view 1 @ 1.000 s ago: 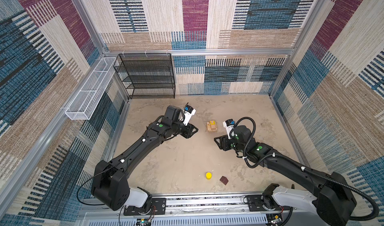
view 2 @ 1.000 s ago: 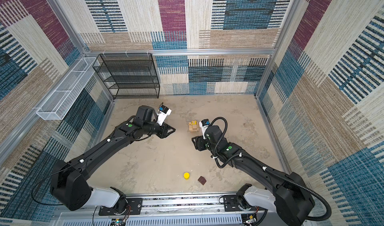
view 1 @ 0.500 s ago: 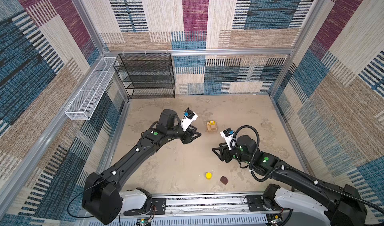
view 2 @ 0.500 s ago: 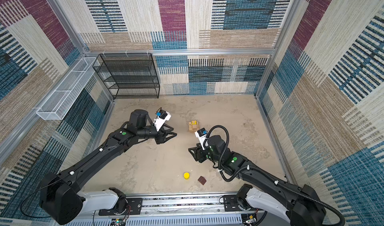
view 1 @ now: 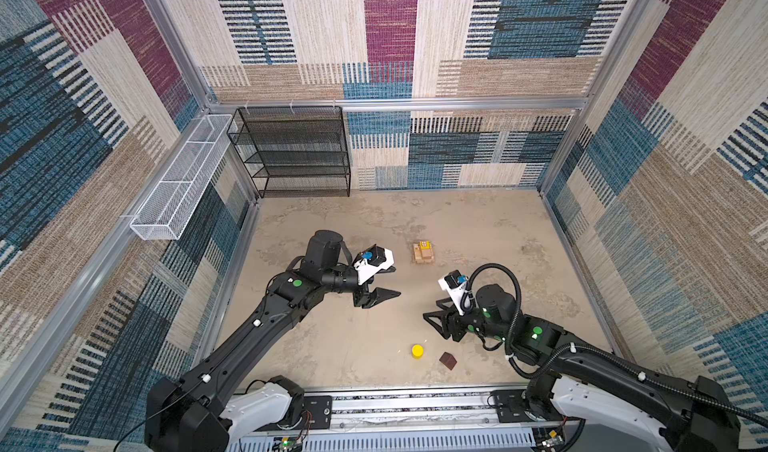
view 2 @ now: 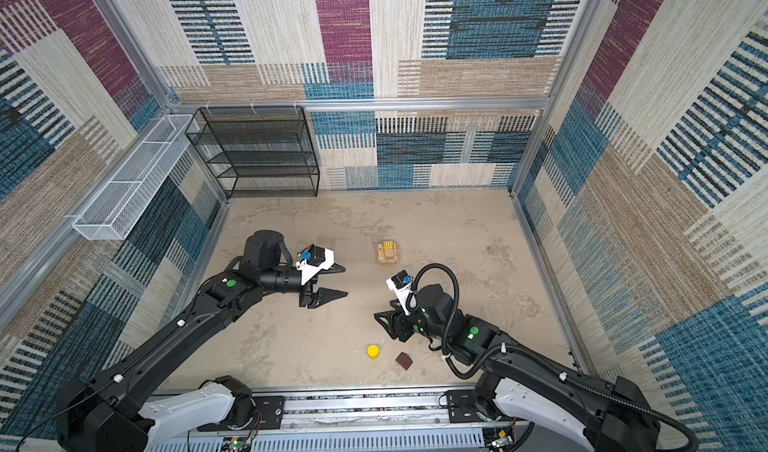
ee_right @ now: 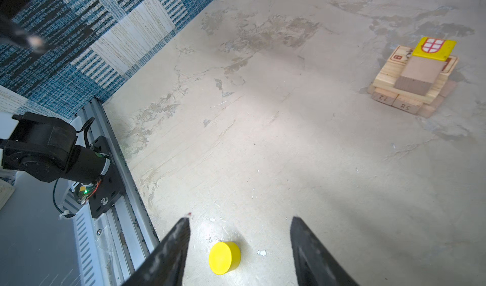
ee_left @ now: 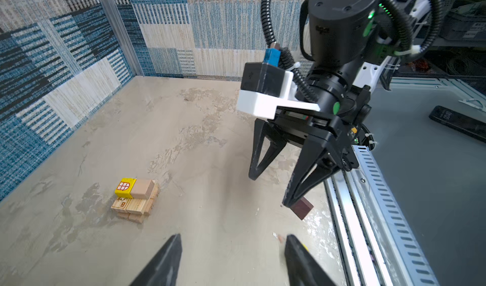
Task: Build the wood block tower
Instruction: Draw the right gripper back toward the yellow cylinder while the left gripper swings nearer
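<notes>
I've pulled both arms back from the wood block tower (view 1: 423,254), which stands alone with a yellow printed cube (ee_right: 434,47) and a tan cube (ee_right: 418,74) side by side on top. My left gripper (view 1: 388,281), left of the tower, has spread wide and holds nothing. My right gripper (ee_right: 239,219), also wide and empty, has swung away from the tower toward the yellow cylinder (ee_right: 224,257), which lies well apart from the tower beside the dark brown block (view 1: 447,360). I judge the cylinder comes next.
</notes>
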